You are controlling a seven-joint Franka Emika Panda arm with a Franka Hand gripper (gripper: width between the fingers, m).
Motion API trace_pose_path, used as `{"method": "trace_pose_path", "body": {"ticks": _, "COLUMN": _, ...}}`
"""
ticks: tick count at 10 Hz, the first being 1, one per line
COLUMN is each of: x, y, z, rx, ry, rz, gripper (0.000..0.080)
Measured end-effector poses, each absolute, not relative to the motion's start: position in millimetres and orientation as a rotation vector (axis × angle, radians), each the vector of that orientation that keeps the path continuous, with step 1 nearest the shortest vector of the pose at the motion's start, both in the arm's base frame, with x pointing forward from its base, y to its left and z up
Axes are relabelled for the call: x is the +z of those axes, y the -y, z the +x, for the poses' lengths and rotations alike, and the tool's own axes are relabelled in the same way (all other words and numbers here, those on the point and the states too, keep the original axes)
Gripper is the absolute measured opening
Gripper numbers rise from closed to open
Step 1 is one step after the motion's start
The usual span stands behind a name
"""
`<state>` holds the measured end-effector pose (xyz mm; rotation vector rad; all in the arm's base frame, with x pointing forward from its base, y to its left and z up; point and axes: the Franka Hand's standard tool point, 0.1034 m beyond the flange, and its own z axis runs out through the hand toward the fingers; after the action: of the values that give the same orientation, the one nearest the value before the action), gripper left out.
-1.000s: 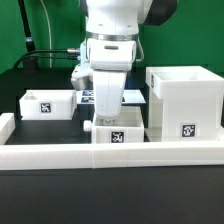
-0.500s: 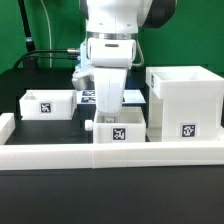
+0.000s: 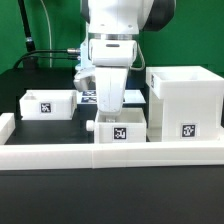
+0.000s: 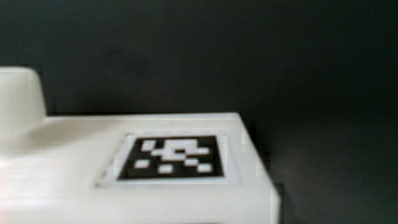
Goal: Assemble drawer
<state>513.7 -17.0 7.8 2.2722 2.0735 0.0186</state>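
The drawer's cube-like housing (image 3: 185, 100) stands at the exterior view's right, open side up. One shallow tray (image 3: 48, 103) sits at the left. A second tray (image 3: 118, 125), with a tag and a small knob (image 3: 90, 127), sits in the middle against the border wall. My gripper (image 3: 108, 108) reaches down into this middle tray. Its fingertips are hidden behind the tray's wall, and it appears shut on that wall. The wrist view shows this tray's tagged face (image 4: 175, 158) and its knob (image 4: 15, 100) close up, with no fingers in sight.
A long low white border wall (image 3: 110, 152) runs along the front. The marker board (image 3: 90, 96) lies behind the gripper on the black table. A green backdrop and cables are at the back left.
Between one second and half a second ago the middle tray's tag shifted slightly up and toward the exterior view's right. The tray and my gripper have moved slightly further right since.
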Motion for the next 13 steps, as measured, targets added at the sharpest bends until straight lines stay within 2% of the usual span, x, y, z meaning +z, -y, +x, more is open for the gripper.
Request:
{"method": "trace_pose_path", "body": {"ticks": 4, "x": 10.8, "y": 12.9, "z": 524.3, "rx": 0.029, "ry": -2.076, "rz": 2.264, "gripper": 0.0044}}
{"method": "trace_pose_path", "body": {"ticks": 13, "x": 10.2, "y": 9.7, "z": 529.1, "rx": -0.013, "ry": -2.138, "rz": 2.166, "gripper": 0.0044}}
